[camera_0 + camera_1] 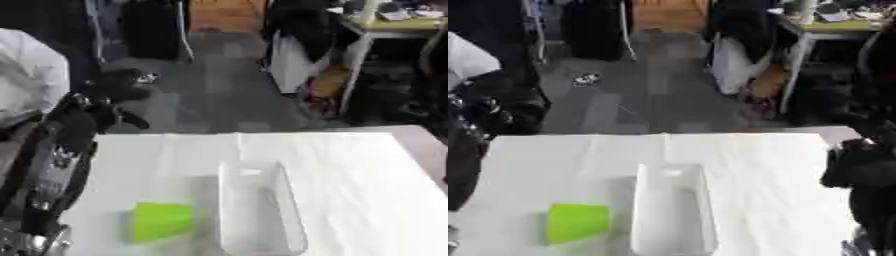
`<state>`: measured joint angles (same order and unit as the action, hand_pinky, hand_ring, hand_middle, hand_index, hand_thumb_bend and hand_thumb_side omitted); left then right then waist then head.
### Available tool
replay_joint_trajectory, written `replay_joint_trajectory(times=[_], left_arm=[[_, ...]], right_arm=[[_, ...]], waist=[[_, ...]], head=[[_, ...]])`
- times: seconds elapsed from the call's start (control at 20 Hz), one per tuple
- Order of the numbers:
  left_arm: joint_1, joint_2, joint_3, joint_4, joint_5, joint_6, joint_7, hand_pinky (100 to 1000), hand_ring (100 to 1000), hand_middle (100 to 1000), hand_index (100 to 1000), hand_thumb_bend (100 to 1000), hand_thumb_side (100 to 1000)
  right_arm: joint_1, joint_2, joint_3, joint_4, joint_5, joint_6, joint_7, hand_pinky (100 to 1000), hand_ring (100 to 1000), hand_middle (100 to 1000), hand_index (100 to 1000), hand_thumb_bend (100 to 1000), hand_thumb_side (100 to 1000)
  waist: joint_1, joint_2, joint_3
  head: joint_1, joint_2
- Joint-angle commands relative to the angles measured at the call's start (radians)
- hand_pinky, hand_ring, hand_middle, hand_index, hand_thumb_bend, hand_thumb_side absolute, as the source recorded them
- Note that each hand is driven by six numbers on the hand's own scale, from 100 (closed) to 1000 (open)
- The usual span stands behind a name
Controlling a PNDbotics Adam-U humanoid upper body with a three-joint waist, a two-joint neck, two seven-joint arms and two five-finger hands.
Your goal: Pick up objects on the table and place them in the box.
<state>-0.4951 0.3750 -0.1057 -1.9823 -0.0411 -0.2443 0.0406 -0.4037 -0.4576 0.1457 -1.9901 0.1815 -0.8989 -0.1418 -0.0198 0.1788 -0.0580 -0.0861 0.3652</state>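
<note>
On the white table (367,170), a bright green cup-like object (162,221) just left of the clear box (259,210); hands' state unclear.

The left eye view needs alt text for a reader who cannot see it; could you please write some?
A white, empty-looking box stands on a white table, with a bright green object lying just to its left. The robot's black and silver left arm rises along the left edge, its hand raised above the table's far edge, with a cluttered room beyond.

Creased white cloth over the table (350,170), smooth white plastic box (258,210), matt lime-green cup (162,221)
</note>
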Motion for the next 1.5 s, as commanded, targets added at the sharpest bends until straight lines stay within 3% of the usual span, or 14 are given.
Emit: replay_joint_trajectory(times=[0.05,0.2,0.35,0.5,0.65,0.9,1.0,1.05,1.15,1.4,1.5], left_arm=[[-0.017,0.006,0.000,-0.018,0.001,0.001,-0.004,583,744,849,856,190,963],[-0.017,0.006,0.000,-0.018,0.001,0.002,-0.006,584,743,849,856,190,964],[-0.018,0.006,0.000,-0.018,0.001,0.003,-0.007,585,744,849,855,191,965],[-0.017,0.006,0.001,-0.018,-0.001,0.003,-0.006,585,743,849,855,191,966],[-0.016,0.007,0.001,-0.018,-0.002,0.004,-0.008,585,743,849,854,190,968],[-0.015,0.008,0.000,-0.018,-0.002,0.005,-0.011,584,743,848,854,190,970],[-0.014,0.009,0.000,-0.018,-0.003,0.006,-0.011,584,743,848,854,190,971],[-0.014,0.009,0.000,-0.018,-0.003,0.007,-0.012,584,742,848,854,191,972],[-0.012,0.010,0.002,-0.018,-0.005,0.009,-0.010,584,742,848,855,190,972],[-0.006,0.020,0.013,-0.018,-0.037,0.029,-0.017,554,721,844,863,189,974],[-0.004,0.044,0.022,-0.018,-0.082,0.057,-0.024,418,660,829,863,180,976]], right_arm=[[-0.003,-0.011,0.027,-0.010,-0.088,0.001,0.185,140,409,587,873,100,772],[-0.002,-0.008,0.036,-0.010,-0.202,0.019,0.368,155,429,641,918,100,797],[-0.001,-0.006,0.027,-0.010,-0.337,0.054,0.495,143,419,639,896,100,827],[-0.003,-0.011,-0.010,-0.010,-0.442,0.100,0.546,137,412,629,879,100,795],[-0.013,-0.016,-0.036,-0.010,-0.481,0.121,0.599,137,411,613,836,100,800],[-0.012,-0.016,-0.035,-0.010,-0.545,0.130,0.684,140,418,641,883,100,814],[-0.009,-0.018,-0.043,-0.010,-0.565,0.146,0.690,132,404,616,872,100,799],[-0.006,-0.016,-0.049,-0.010,-0.576,0.159,0.683,100,369,540,758,100,781],[0.001,-0.014,-0.094,-0.010,-0.577,0.210,0.604,100,359,492,606,100,774],[0.004,-0.006,-0.167,-0.010,-0.448,0.252,0.438,100,355,477,588,100,779],[0.006,-0.003,-0.172,-0.010,-0.400,0.261,0.392,100,356,477,590,100,782]], waist=[[0.000,-0.012,0.002],[-0.001,-0.011,0.002],[-0.001,-0.012,0.002],[-0.002,-0.013,0.000],[-0.001,-0.014,-0.002],[0.000,-0.014,-0.003],[0.000,-0.014,-0.003],[0.000,-0.014,-0.003],[0.001,-0.015,-0.008],[0.004,-0.017,-0.027],[0.005,-0.018,-0.031]], head=[[-0.026,-0.014],[-0.033,-0.010],[-0.028,-0.001],[-0.012,0.010],[0.001,0.017],[0.007,0.032],[0.009,0.034],[0.015,0.037],[0.053,0.053],[0.122,0.080],[0.128,0.088]])
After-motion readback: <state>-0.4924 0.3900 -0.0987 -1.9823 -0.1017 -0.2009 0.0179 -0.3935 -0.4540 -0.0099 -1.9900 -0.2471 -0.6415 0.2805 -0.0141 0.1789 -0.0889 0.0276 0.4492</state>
